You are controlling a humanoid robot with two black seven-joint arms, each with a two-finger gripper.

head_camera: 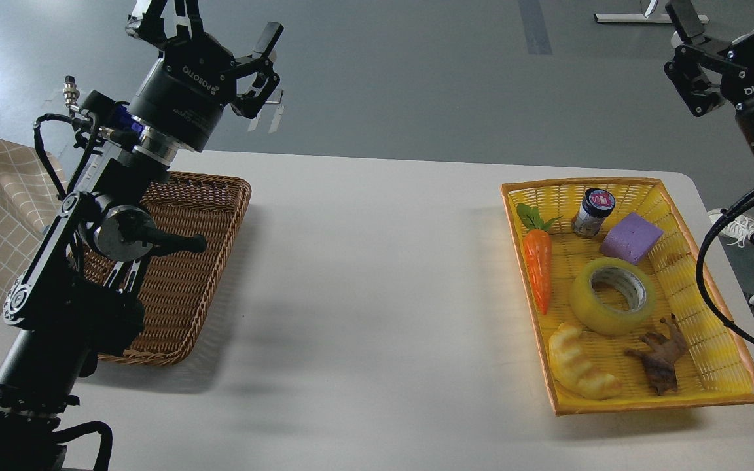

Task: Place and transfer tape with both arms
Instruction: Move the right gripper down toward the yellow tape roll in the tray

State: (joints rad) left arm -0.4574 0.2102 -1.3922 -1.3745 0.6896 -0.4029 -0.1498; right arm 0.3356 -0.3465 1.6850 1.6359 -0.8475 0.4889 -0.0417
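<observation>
Nothing is held by either spread-open gripper, left [220, 36] or right [688, 49]; tape [612, 296] lies mid yellow basket [711, 386], so a right-arm descent is called for first

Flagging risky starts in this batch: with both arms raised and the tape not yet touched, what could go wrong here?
The tape lies crowded in the yellow basket between carrot, purple block and toy animal; the right gripper could bump these. The left arm hides part of the brown basket, so a drop-off could catch its rim.
</observation>
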